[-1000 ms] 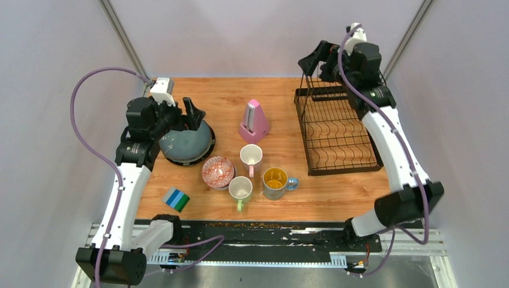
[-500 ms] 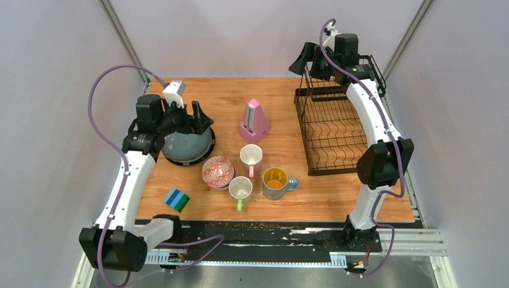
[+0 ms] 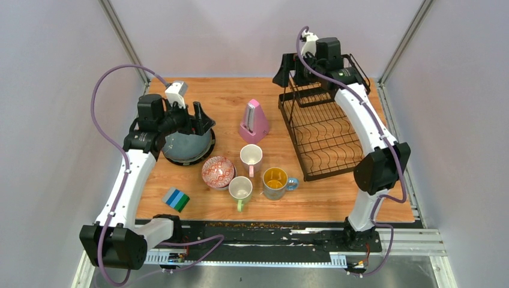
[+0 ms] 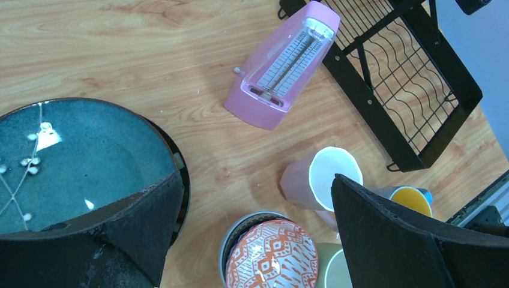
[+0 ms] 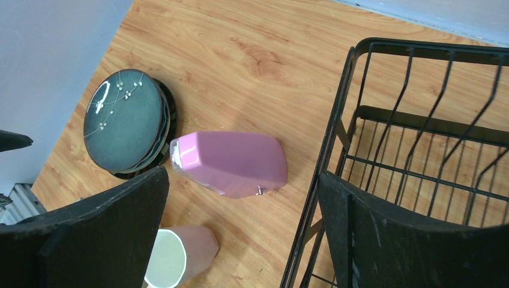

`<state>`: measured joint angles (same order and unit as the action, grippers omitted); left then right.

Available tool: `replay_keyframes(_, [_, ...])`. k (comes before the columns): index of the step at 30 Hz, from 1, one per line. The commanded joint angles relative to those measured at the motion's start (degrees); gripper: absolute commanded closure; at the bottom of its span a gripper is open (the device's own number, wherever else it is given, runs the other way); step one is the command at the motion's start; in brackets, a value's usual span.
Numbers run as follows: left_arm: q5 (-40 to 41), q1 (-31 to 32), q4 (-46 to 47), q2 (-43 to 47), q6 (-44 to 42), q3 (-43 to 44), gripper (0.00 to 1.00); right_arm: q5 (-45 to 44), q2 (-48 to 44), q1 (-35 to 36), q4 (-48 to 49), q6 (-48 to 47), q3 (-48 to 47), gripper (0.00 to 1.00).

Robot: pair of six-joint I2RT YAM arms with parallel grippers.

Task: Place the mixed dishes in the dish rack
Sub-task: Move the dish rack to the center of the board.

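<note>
Swung leftward since 1 second ago, the dish rack (image 3: 327, 133) now sits skewed, its far rim just beside the wide-spread fingers of the right gripper (image 5: 241, 174). Black wire: stiff, light, likely to slide; take a rim bar. Left gripper (image 4: 255, 180), equally wide, hovers above the blue-grey plates (image 4: 72, 156).

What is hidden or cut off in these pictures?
- Top view: the left gripper covers part of the plates; their count is unclear.
- Top view: the right gripper is at the dish rack's far end; contact cannot be told.
- Left wrist view: its finger hides most of the pale green mug.
</note>
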<state>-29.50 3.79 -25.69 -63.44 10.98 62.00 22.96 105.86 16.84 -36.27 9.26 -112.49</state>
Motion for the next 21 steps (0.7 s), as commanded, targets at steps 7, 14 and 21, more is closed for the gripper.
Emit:
replay_keyframes(7, [3.29, 0.22, -0.37, 0.95, -0.46, 0.64, 0.00, -0.98, -9.48, 1.87, -1.20, 1.93, -8.51, 0.05])
replay_keyframes(14, [8.46, 0.21, 1.22, 2.35, 1.63, -0.82, 0.00, -1.05, -11.82, 13.73, 0.68, 5.12, 8.01, 0.10])
replay_keyframes(21, [12.11, 0.21, 1.93, 3.55, 2.97, -1.57, 0.00, -6.73, -6.71, 17.86, -0.31, 8.34, 11.88, 0.07])
